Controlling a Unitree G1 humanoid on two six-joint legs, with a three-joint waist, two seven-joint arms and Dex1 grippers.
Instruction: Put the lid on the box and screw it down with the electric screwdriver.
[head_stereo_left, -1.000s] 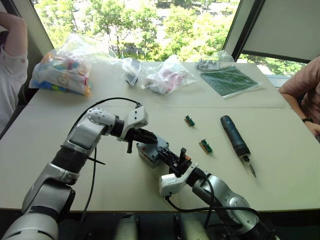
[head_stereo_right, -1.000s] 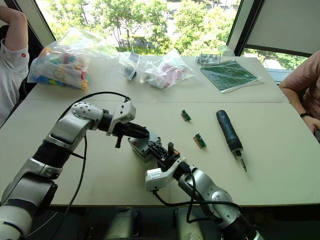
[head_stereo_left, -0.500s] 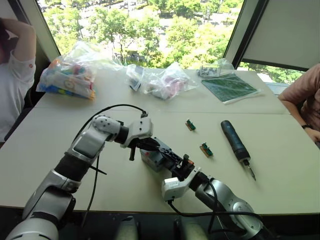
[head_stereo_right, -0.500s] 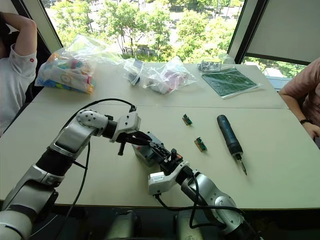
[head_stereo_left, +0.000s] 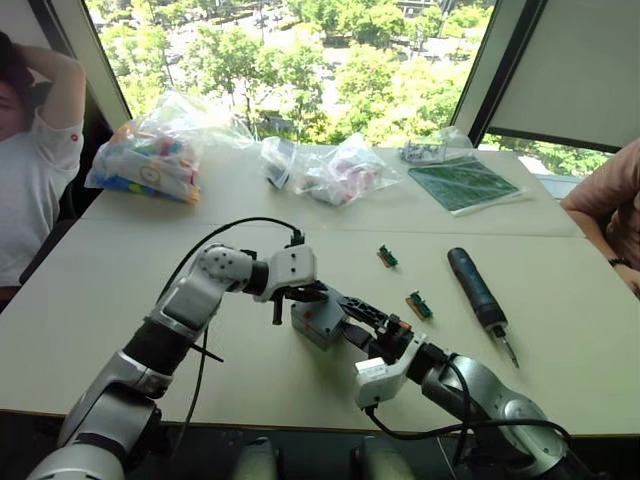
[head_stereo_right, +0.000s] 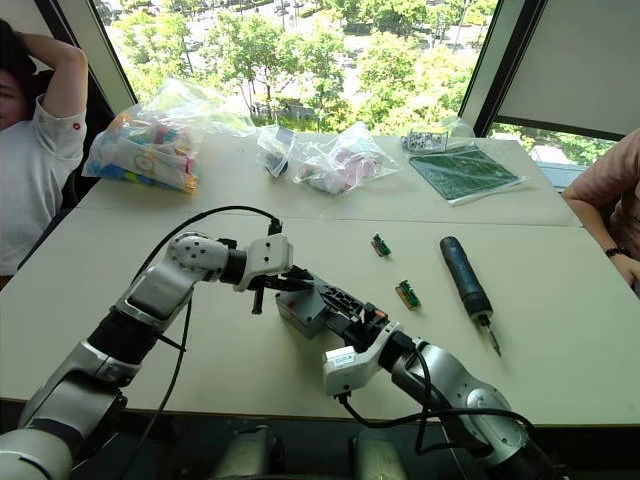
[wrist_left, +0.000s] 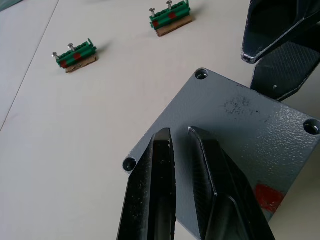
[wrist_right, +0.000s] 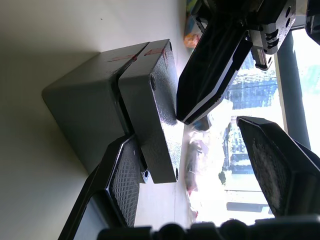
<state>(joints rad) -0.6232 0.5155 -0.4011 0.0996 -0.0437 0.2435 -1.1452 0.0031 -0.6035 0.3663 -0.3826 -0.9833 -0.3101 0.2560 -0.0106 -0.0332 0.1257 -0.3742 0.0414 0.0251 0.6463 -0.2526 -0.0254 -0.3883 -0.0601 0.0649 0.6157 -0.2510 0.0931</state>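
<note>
The grey lid (wrist_left: 240, 130) lies on top of the grey box (wrist_right: 85, 95) near the table's middle, and their red marks line up at the seam. My left gripper (wrist_left: 177, 132) is shut, its fingertips resting on the lid's top face. My right gripper (wrist_right: 184, 131) is open at the box's near right side. One of its fingers (wrist_right: 117, 180) stands against the box wall and the other is well clear. The dark electric screwdriver (head_stereo_left: 478, 295) lies on the table to the right, tip toward me.
Two small green components (head_stereo_left: 387, 256) (head_stereo_left: 419, 305) lie between box and screwdriver. Plastic bags (head_stereo_left: 150, 155) (head_stereo_left: 330, 170) and a green board (head_stereo_left: 465, 183) sit at the back. A person sits at the left edge, and a person's arm (head_stereo_left: 610, 200) shows at the right.
My right gripper's fingers have spread apart at the box. The left gripper stays on the lid. The camera has shifted a little.
</note>
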